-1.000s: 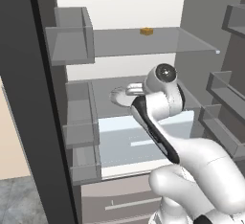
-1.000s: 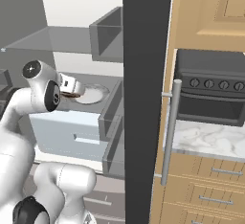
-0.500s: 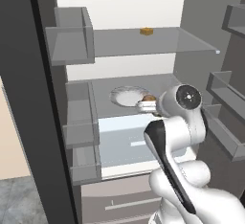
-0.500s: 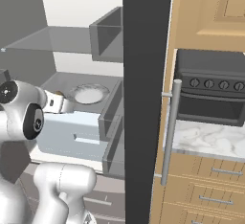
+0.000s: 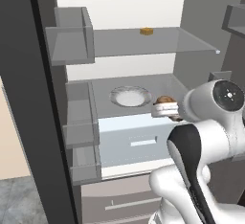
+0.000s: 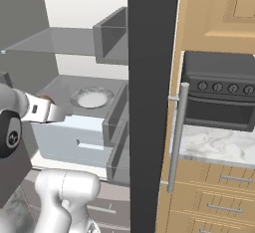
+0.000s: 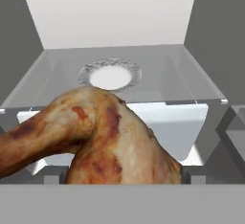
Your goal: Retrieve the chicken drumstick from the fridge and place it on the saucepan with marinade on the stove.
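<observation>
The pincer point(image 5: 168, 109) grips the chicken drumstick point(image 7: 95, 137) at the front edge of the fridge point(image 5: 119, 82) shelf, near a white plate point(image 5: 130, 96).

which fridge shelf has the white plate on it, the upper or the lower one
The lower shelf: the white plate lies there, while the upper shelf carries a small tan block.

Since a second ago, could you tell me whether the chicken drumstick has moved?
Yes. The chicken drumstick has come off the white plate and now sits to its right, nearer the shelf's front edge, carried by the hand.
</observation>
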